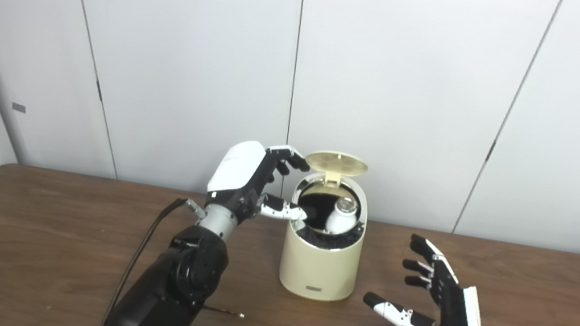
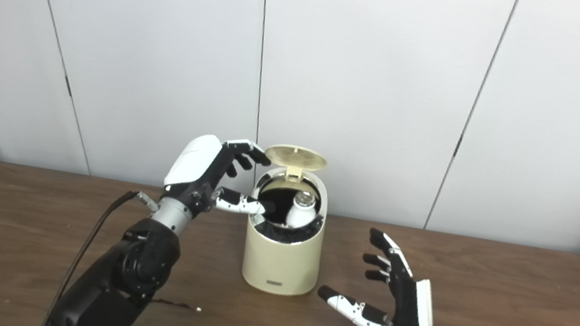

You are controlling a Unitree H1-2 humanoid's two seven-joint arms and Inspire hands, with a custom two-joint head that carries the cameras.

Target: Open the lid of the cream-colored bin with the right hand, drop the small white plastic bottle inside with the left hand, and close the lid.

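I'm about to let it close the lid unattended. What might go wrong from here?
The white bottle is tilted, its top near the rim of the bin; the lid may not shut over it. The left robot hand has a finger at the opening and could get caught. The right robot hand waits, open.

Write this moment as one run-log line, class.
lid: open | bottle: inside bin | left hand: open, at bin mouth | right hand: open, beside bin | next: close lid

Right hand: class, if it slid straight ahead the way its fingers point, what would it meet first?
Probably the cream-colored bin: the open right hand points up-left toward its side, with bare table between. Depth is uncertain.
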